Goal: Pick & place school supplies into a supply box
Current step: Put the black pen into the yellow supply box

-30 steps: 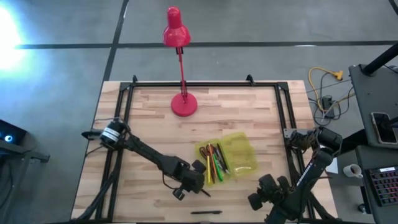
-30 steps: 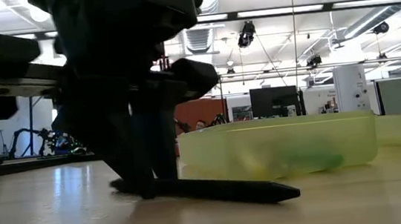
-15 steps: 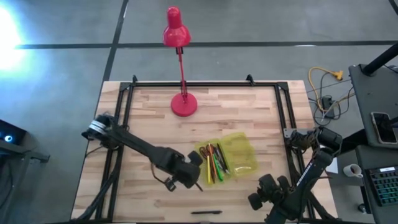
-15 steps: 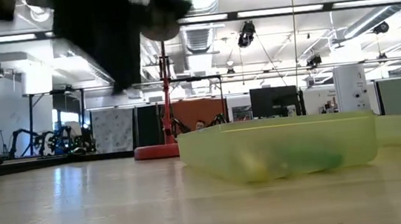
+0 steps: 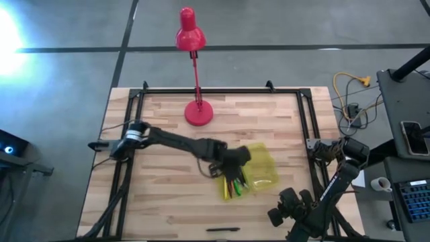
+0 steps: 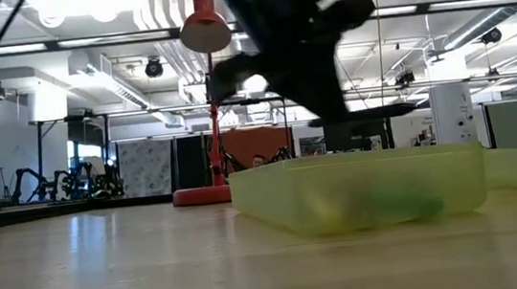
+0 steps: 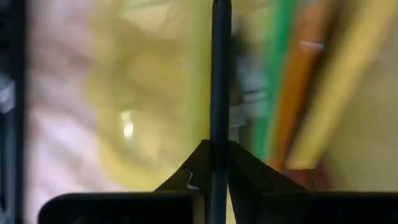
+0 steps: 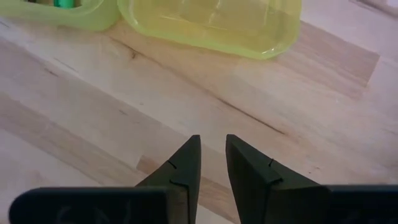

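The supply box (image 5: 250,170) is a translucent yellow-green case lying open on the table. Its tray (image 6: 360,190) holds green, orange and yellow school supplies (image 5: 232,184), and its lid (image 8: 211,22) lies flat beside it. My left gripper (image 7: 212,149) hangs over the tray (image 5: 225,161), shut on a black pen (image 7: 219,74). My right gripper (image 8: 212,144) waits near the table's near right corner (image 5: 281,210). Its fingers are slightly open and hold nothing. A second black pen (image 5: 223,229) lies at the near edge. My left gripper pinches the black pen between its two fingers, near one end of it (image 7: 217,134). The fingers slant down from above. The rest of the pen sticks out ahead of the fingertips, about level (image 6: 371,111). It is lifted clear over the tray.
A red desk lamp (image 5: 198,111) stands on its round base at the far middle of the table, its head over the far edge. A black frame (image 5: 306,128) runs along the table's sides. Bare wood lies to the left of the box and in front of it.
My left gripper has taken the black pen off the table in front of the box and lifted it clear. It has risen and gone toward the far right until it is over the tray. Its wrist has rolled on the way, so the pen has turned about.
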Robot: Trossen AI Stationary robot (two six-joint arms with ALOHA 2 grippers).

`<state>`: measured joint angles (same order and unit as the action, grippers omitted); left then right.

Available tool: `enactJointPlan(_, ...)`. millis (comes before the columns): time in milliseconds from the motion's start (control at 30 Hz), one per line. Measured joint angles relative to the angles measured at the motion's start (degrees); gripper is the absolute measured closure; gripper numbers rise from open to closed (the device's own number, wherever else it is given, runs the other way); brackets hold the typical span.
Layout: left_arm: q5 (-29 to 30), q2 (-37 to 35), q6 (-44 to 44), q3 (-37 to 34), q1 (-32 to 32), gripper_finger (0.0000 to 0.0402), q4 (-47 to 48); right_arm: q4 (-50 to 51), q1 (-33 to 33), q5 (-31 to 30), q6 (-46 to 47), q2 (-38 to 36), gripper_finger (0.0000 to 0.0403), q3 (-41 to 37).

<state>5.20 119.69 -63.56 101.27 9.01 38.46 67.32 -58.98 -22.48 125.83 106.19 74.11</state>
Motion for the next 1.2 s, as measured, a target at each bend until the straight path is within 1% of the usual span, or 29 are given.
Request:
enactJointPlan(133, -0.1, 4.5, -0.6, 5.1, -2.7, 0.0385, -0.1, 0.0, 0.0, 0.1, -0.1, 0.0, 0.0333, 0.0)
enactJointPlan(233, -0.6, 7.0, 0.4, 6.6, -2.8, 0.0384, 0.6, -0.1, 0.0, 0.3, -0.3, 0.0, 0.033, 0.0)
enactJointPlan(500, -1.4, 6.9, 0.5, 4.1, -0.4, 0.0383, 0.6, -0.1, 0.0, 0.5, -1.8, 0.0, 0.0332, 0.0)
enactJointPlan(667, -1.2, 6.7, -0.2, 3.7, -0.1, 0.0382, -0.1, -0.2, 0.0, 0.5, -2.2, 0.0, 0.0334, 0.0)
enactJointPlan(767, -1.1, 6.7, -0.4, 3.3, -0.4, 0.0376, -2.3, -0.2, 0.0, 0.5, -2.4, 0.0, 0.033, 0.0)
enactJointPlan(867, -1.0, 6.7, -0.4, 3.2, -0.7, 0.0359, -3.1, -0.2, 0.0, 0.5, -2.5, 0.0, 0.0327, 0.0)
enactJointPlan(1033, -1.0, 6.7, 0.1, 2.2, -0.8, 0.0311, -2.9, -0.5, 0.0, 0.6, -4.0, 0.0, 0.0326, 0.3)
enactJointPlan(1133, -0.3, 6.0, 2.8, 1.2, -0.8, 0.0283, -2.1, -1.1, 0.0, 0.6, -7.8, 0.0, 0.0328, 1.3)
enactJointPlan(1200, 0.5, 4.7, 5.5, 1.0, -0.2, 0.0268, -0.8, -3.5, 0.2, 0.2, -13.6, 0.0, 0.0327, 2.1)
